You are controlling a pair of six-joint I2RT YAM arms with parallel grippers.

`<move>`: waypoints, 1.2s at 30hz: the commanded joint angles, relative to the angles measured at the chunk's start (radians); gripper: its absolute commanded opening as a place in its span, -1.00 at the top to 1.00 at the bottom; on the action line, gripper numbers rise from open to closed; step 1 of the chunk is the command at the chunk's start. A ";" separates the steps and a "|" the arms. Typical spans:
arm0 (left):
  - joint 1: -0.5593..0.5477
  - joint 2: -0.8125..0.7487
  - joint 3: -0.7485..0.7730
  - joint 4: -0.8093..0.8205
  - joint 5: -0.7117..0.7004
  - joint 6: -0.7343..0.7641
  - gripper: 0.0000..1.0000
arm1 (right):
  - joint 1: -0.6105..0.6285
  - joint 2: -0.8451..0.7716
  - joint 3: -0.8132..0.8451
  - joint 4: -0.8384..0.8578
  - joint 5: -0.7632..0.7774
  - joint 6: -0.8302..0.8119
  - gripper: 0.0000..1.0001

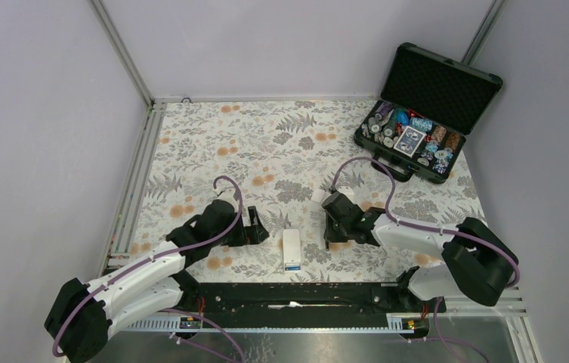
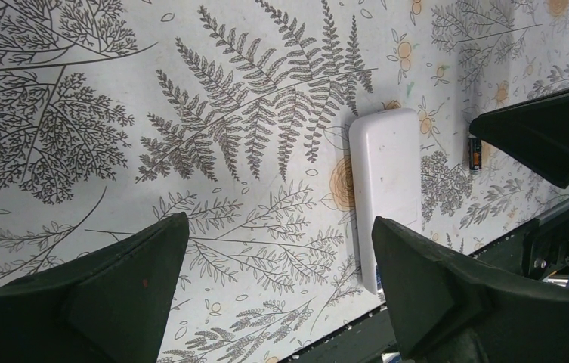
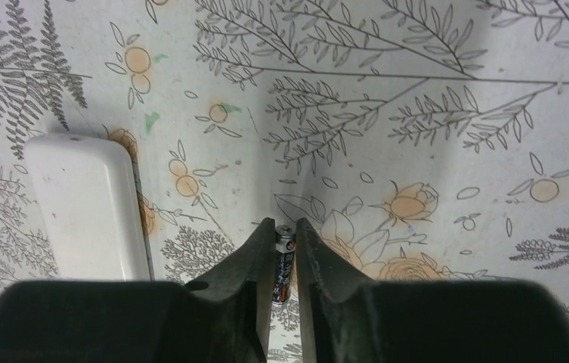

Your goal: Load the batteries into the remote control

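Nearest you, the remote control (image 1: pixel 292 246) lies plain side up on the floral cloth (image 1: pixel 266 144) between the arms. Just right of it, your right gripper (image 3: pixel 284 225) pinches a battery (image 3: pixel 284 265) (lying flat). Your left gripper (image 2: pixel 279 223) is spread wide. An open black case (image 1: pixel 438 79) sits far right.

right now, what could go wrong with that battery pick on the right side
The right fingers straddle the slim battery lying flat on the table; a sliver of table shows beside it, so the grip may be loose and it could roll or slip out on lifting. The remote lies unheld close by; a swing across might knock it askew.
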 commanded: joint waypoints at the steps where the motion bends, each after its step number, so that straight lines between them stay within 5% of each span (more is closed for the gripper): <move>1: 0.005 -0.002 0.008 0.057 0.027 -0.019 -0.98 | -0.004 -0.062 -0.032 0.035 0.000 0.067 0.51; 5: 0.005 -0.007 0.008 0.053 0.033 -0.023 -0.98 | -0.003 -0.110 -0.029 0.012 0.026 0.061 0.23; 10: 0.005 -0.025 0.001 0.043 0.033 -0.027 -0.98 | -0.003 -0.179 -0.025 -0.052 0.034 0.043 0.20; 15: 0.005 -0.028 0.000 0.042 0.036 -0.025 -0.98 | -0.004 -0.193 -0.054 -0.098 -0.006 0.065 0.40; 22: 0.005 -0.018 0.005 0.052 0.048 -0.014 -0.98 | -0.004 -0.205 -0.109 -0.125 -0.041 0.089 1.00; 36: 0.005 -0.003 -0.001 0.070 0.052 0.000 -0.98 | 0.044 -0.112 -0.122 -0.027 -0.093 0.139 1.00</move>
